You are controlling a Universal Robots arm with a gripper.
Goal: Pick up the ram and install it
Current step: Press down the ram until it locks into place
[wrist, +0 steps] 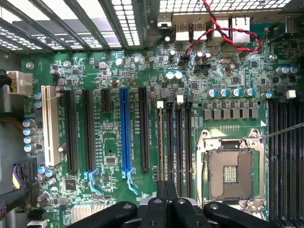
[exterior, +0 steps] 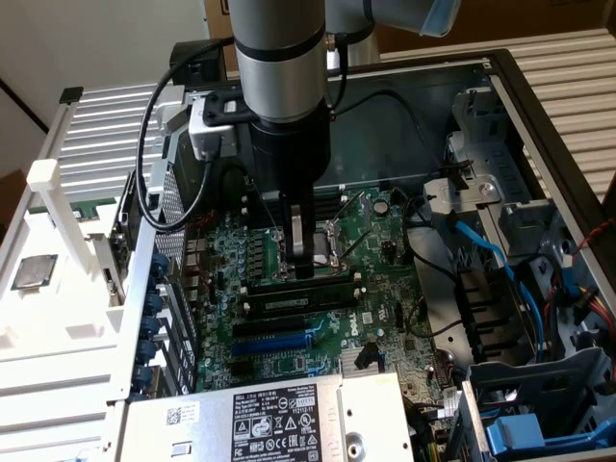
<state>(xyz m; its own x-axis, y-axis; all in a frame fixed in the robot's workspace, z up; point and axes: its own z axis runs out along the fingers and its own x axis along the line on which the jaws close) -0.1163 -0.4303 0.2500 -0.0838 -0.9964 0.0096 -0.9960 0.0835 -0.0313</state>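
The ram [exterior: 296, 280], a narrow green stick with dark chips, stands in one of the long memory slots beside the CPU socket [wrist: 232, 173]. In the wrist view it appears as a thin brownish edge, the ram [wrist: 160, 142], running along the slot farthest from the socket. My gripper [exterior: 308, 260] points straight down over the stick's middle, fingers shut together just above its top edge. Whether they touch it I cannot tell. From the wrist, the gripper [wrist: 166, 190] has its tips closed over the near end of the slots, with nothing between them.
The open computer case has metal walls [exterior: 500, 96] all around. Black expansion slots and a blue slot [wrist: 124, 135] lie beside the memory slots. Blue and black cables [exterior: 486, 255] and drive bays [exterior: 539, 404] sit at the exterior view's right, and a power supply [exterior: 279, 419] at the front.
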